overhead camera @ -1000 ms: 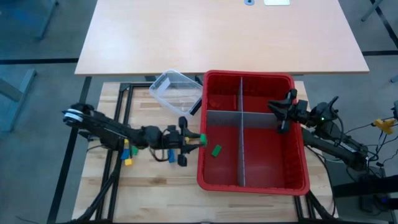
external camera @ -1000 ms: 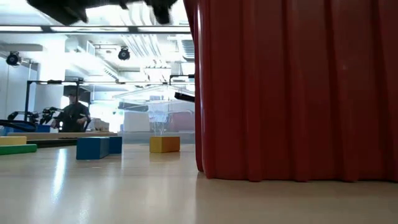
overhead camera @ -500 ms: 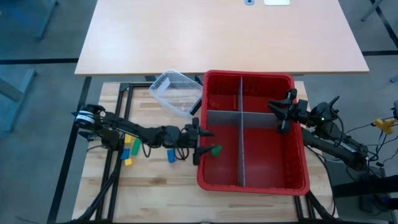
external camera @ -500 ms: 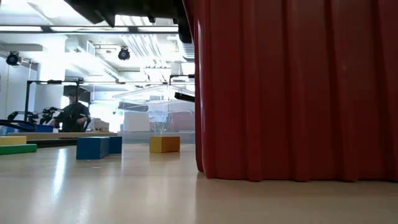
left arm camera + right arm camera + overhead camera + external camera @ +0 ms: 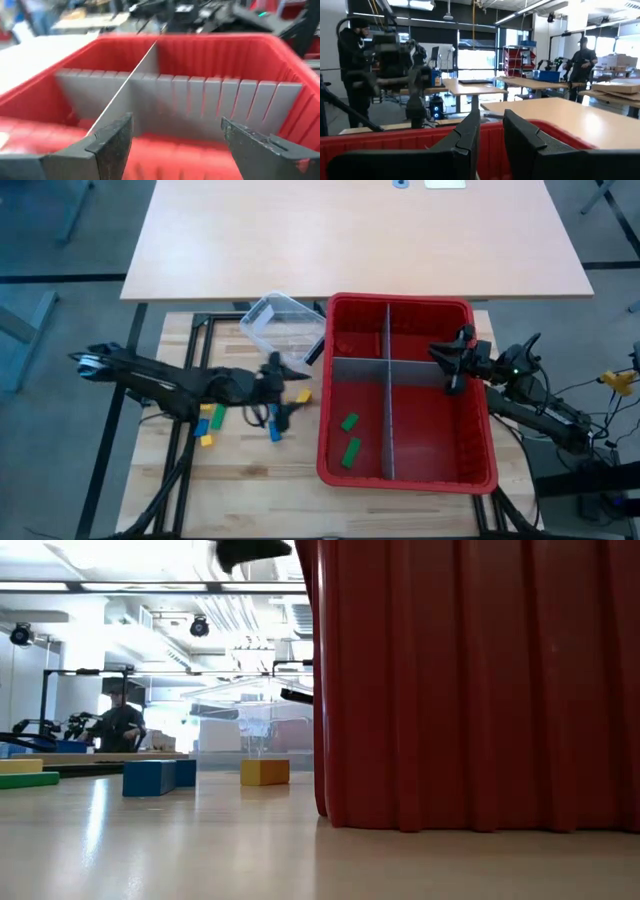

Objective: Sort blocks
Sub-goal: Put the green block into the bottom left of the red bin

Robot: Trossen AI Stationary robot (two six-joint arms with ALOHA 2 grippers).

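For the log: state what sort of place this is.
Probably a robotics lab or workshop: open ceiling with strip lights, rows of workbenches, a red parts rack, people standing at other stations.

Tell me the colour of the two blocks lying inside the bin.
Both small plastic blocks are green; the high view shows them best.

The left arm is held raised over the left half of the table, stretched toward the middle, and its left gripper [image 5: 283, 398] sits at the end of it with the two dark fingers [image 5: 112, 142] spread wide apart and nothing between them. The right arm reaches in from the right edge, elbow out toward the table's side, and carries the right gripper [image 5: 455, 365] raised, pointing across toward the left arm. Its own fingers [image 5: 470, 137] are about level and close together with only a narrow gap, gripping nothing.
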